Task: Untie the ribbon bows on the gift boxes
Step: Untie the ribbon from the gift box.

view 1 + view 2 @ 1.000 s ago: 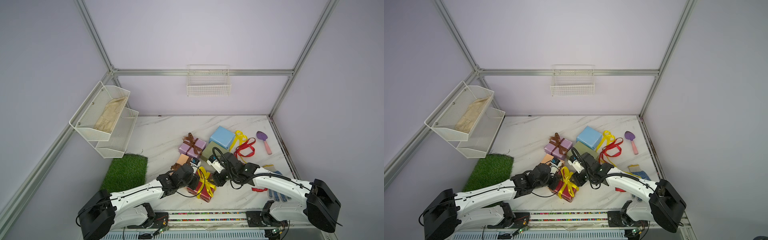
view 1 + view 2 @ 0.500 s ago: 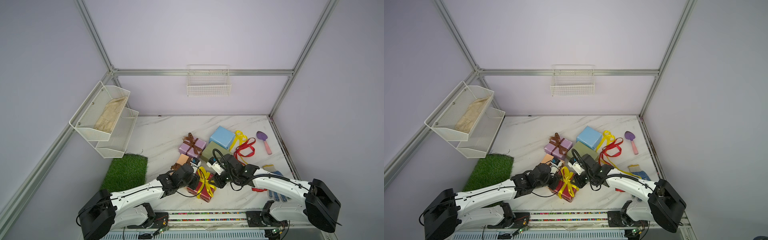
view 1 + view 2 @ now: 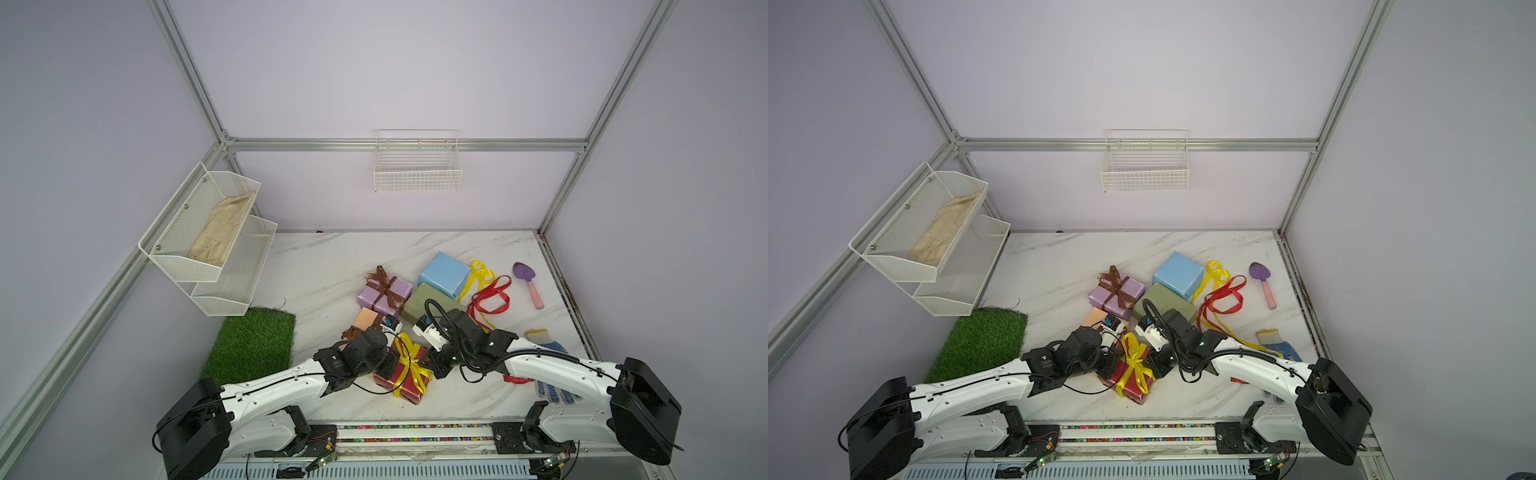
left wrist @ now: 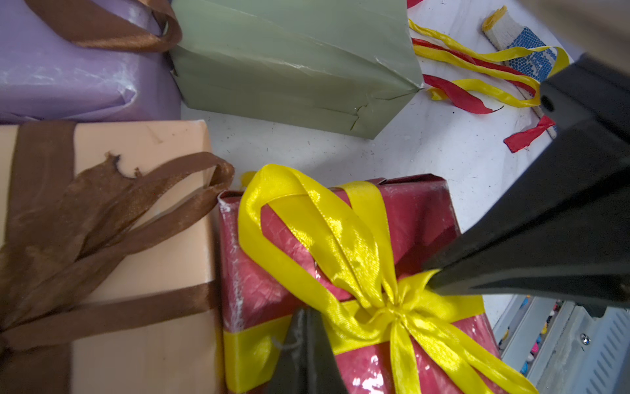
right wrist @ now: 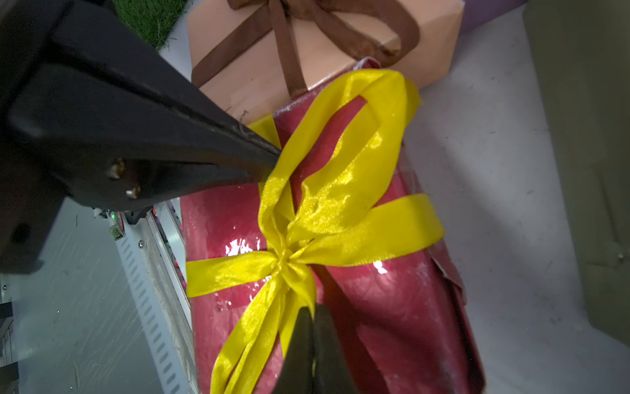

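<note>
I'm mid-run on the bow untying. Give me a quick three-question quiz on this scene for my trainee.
1. True or false: the light blue box has no ribbon tied round it.
2. The left end effector and the right end effector are both shut on the yellow bow of which box? A lilac; B dark red; C olive green.
3. How many boxes carry a tied bow?
Key: 1 true. 2 B, the dark red box. 3 three: the lilac box, the peach box and the dark red box.
</note>
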Available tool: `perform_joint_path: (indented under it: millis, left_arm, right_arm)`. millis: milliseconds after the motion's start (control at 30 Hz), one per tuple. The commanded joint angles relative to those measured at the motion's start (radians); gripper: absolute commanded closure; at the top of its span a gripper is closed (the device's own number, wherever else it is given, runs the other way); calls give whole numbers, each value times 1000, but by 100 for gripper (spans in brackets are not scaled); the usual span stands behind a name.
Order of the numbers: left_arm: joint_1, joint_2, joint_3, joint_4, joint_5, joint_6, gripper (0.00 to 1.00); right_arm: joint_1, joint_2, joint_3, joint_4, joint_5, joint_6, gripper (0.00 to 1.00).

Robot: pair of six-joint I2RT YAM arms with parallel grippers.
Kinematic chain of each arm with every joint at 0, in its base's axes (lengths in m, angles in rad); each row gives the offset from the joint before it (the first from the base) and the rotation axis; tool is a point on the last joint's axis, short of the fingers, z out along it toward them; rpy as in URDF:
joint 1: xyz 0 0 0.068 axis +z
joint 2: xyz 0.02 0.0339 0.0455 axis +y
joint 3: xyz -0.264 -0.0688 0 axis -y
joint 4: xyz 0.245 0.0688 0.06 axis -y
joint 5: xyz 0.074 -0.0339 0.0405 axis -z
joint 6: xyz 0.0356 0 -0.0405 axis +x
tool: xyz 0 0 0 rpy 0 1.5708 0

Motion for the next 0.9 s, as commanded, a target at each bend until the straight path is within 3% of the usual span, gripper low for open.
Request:
perform_joint_path:
  millis: [0, 867]
  left_arm:
    - [-2, -4, 21, -35, -13, 15, 98]
    - [-2, 93, 47, -18, -20, 18, 99]
  right_arm:
    - [6, -40, 43, -29, 53, 14, 100]
    - [5, -115, 354, -143, 219, -93, 100]
